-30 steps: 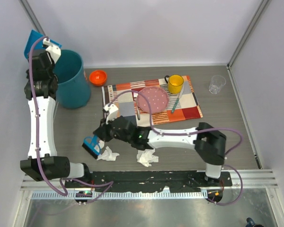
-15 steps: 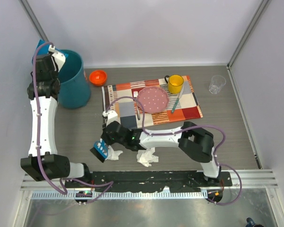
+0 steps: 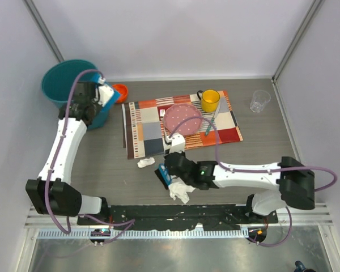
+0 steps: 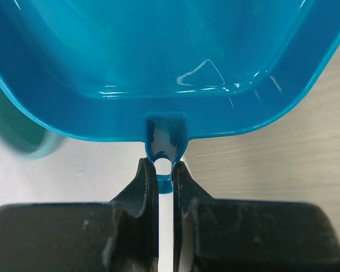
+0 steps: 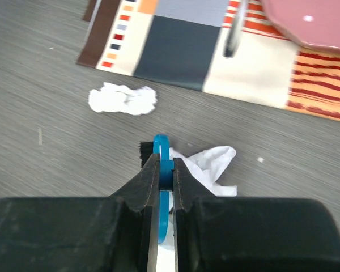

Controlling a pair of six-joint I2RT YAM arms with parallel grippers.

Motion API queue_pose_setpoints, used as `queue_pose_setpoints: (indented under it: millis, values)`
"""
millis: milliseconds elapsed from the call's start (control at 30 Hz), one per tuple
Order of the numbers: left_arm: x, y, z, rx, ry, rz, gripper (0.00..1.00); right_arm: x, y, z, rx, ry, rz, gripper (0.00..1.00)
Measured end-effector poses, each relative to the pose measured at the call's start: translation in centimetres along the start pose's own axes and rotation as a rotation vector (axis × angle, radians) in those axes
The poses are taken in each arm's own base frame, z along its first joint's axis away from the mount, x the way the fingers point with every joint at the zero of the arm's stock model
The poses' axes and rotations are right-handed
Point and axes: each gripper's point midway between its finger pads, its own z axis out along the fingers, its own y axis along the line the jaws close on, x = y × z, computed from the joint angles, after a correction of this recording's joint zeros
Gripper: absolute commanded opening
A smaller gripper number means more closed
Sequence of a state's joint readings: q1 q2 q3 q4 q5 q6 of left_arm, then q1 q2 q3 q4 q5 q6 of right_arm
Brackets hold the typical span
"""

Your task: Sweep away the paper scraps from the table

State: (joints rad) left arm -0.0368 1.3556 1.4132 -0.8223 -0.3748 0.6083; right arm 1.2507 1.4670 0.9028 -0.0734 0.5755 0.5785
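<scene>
White paper scraps [image 5: 123, 99], grey wood-grain table [image 3: 260, 141], patchwork placemat [image 3: 144, 113], pink dotted plate [image 3: 184, 116], blue dustpan [image 4: 158, 56], blue brush [image 5: 161, 148]

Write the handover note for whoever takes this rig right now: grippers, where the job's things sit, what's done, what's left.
Left gripper: shut on the blue dustpan's handle tab, up beside the teal bucket. The part of the pan in view holds no paper.
Right gripper: shut on the blue brush, low over the table.
Paper scraps: two on the table, this one off the placemat's front left corner, the other right beside the brush.
Done: cannot tell what the bucket holds.
Left: sweep both scraps into the dustpan, then dump them.
</scene>
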Motion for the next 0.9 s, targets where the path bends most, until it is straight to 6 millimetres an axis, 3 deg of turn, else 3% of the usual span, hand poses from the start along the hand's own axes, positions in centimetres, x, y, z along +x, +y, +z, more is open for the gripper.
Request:
queue_pose_setpoints:
  millis: [100,167,367,467,567,667,767,900]
  values:
    - [-0.3,-5.5,0.0,0.149,-0.006,0.098,0.00,-0.1,-2.6,-1.9,0.052,-0.010,-0.005,0.01]
    - [-0.2,-8.6,-0.3,0.234,-0.006,0.144,0.00,-0.7,-3.2,-2.7,0.060,-0.023,-0.007,0.01]
    - [2.0,-15.6,-1.5,0.468,0.031,0.247,0.00,-4.9,-2.0,-3.9,0.037,-0.081,-0.029,0.01]
    - [3.5,-16.6,-2.0,0.513,0.072,0.272,0.00,-7.1,-2.0,-4.8,0.061,-0.115,-0.030,0.01]
    - [6.0,-16.3,-1.7,0.473,0.126,0.323,0.00,-8.2,-3.9,-6.0,0.144,-0.132,-0.048,0.01]
    - [11.1,-16.3,-1.1,0.420,0.262,0.442,0.00,-8.3,-6.4,-7.3,0.241,-0.134,-0.079,0.01]
    - [15.4,-17.3,-1.7,0.481,0.395,0.547,0.00,-8.2,-8.9,-8.7,0.334,-0.132,-0.111,0.01]
    - [17.7,-17.5,-3.2,0.561,0.474,0.624,0.00,-7.9,-11.3,-9.9,0.426,-0.119,-0.165,0.01]
